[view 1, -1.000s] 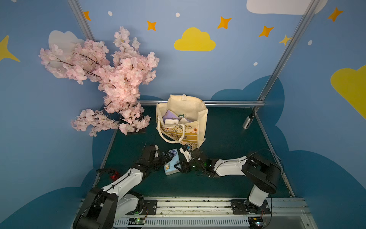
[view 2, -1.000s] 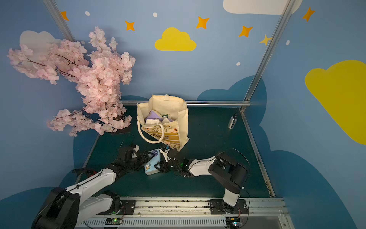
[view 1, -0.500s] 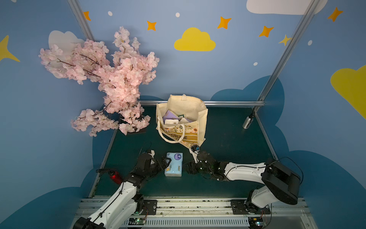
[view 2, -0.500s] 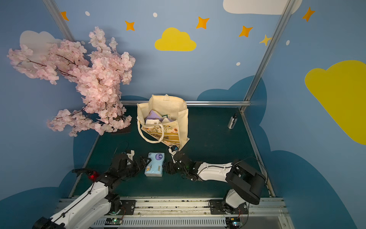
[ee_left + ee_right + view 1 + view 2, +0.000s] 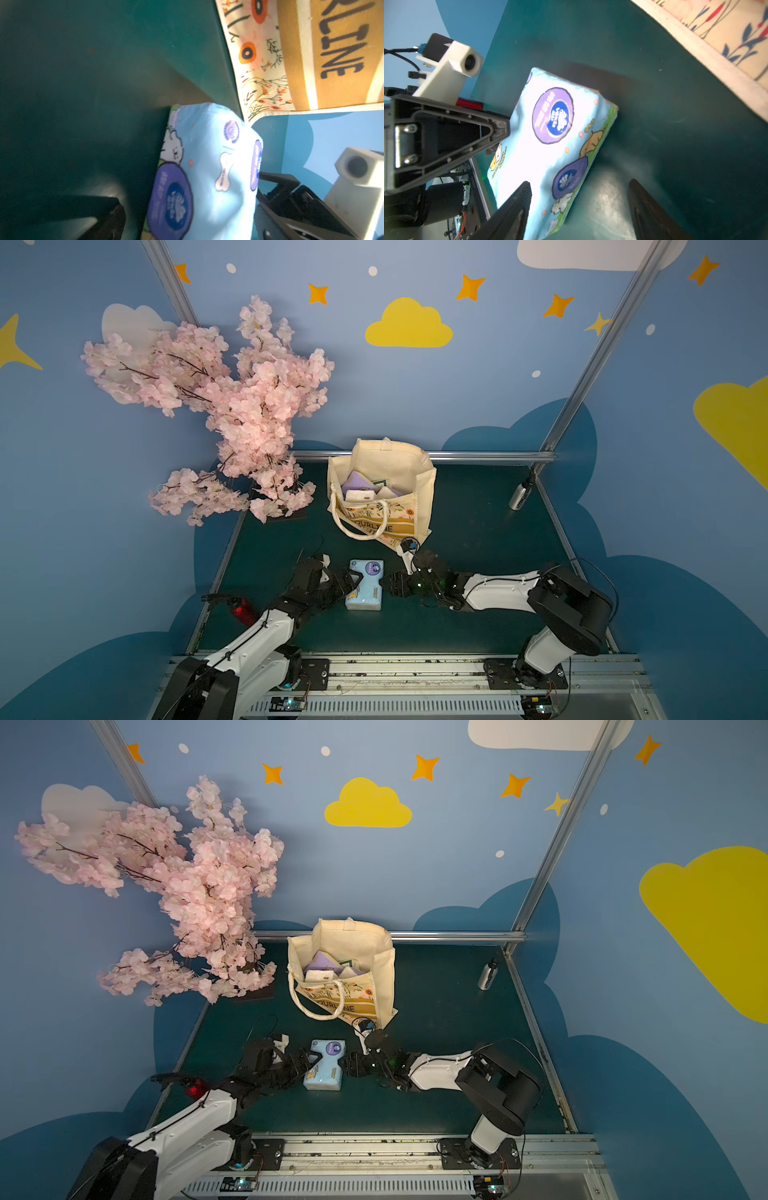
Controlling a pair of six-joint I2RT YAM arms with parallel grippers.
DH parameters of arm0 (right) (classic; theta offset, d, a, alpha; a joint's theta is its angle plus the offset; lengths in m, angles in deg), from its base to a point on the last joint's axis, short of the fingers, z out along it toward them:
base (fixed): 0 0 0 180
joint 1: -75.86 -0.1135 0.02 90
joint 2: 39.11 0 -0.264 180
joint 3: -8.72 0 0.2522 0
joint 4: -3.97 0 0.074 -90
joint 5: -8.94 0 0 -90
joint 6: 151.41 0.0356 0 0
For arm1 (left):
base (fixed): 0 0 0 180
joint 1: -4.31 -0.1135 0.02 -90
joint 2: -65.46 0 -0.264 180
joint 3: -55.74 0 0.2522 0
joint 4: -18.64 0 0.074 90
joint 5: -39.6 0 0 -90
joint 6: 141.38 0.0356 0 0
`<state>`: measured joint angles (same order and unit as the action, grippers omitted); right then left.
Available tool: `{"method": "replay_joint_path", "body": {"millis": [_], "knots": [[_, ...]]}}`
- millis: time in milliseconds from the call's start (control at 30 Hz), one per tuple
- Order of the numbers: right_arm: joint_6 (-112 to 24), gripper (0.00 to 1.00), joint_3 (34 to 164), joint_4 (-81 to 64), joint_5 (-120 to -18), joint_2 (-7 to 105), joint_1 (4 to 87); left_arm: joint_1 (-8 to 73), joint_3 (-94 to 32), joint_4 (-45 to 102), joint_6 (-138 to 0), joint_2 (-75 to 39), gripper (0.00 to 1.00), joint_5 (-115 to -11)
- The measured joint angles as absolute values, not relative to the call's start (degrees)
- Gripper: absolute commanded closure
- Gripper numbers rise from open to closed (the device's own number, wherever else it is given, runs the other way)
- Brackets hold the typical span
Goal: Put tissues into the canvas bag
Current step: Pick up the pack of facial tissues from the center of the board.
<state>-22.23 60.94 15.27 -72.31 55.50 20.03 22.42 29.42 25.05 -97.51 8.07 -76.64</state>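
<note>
A light blue tissue pack (image 5: 365,587) (image 5: 325,1067) with cartoon prints lies flat on the green table, in front of the canvas bag (image 5: 424,506) (image 5: 384,977). The bag stands open, with a purple pack (image 5: 358,482) and white packs (image 5: 360,495) inside. My left gripper (image 5: 350,578) (image 5: 191,224) is open at the pack's left side, and the pack (image 5: 207,166) reaches between its fingers without being gripped. Just right of the pack (image 5: 550,133), my right gripper (image 5: 387,583) (image 5: 581,209) is open, one finger beside its corner.
A pink blossom tree (image 5: 232,414) stands at the back left, overhanging the table's left side. A silver bottle (image 5: 521,497) sits at the back right corner. A red object (image 5: 242,611) lies by the left table edge beside the left arm.
A second ago the pack was tipped up between the two grippers. The right jaws have opened, the pack has come down flat, and both grippers have drawn slightly apart.
</note>
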Motion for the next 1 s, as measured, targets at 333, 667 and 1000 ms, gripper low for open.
{"method": "replay_joint_path", "body": {"millis": [333, 667, 1000], "knots": [[-18.0, 0.41, 60.9, 20.7, -66.6, 61.4, 21.5, 22.4, 30.6, 20.2, -97.3, 6.1, 0.01, -82.0], [-15.5, 0.39, 59.4, 24.4, -65.7, 61.5, 21.7, 22.6, 32.2, 18.7, -101.3, 13.1, 0.01, -85.9], [-13.2, 0.37, 56.8, 29.1, -64.4, 61.6, 22.9, 25.0, 32.3, 15.0, -104.8, 13.3, 0.01, -85.9]]}}
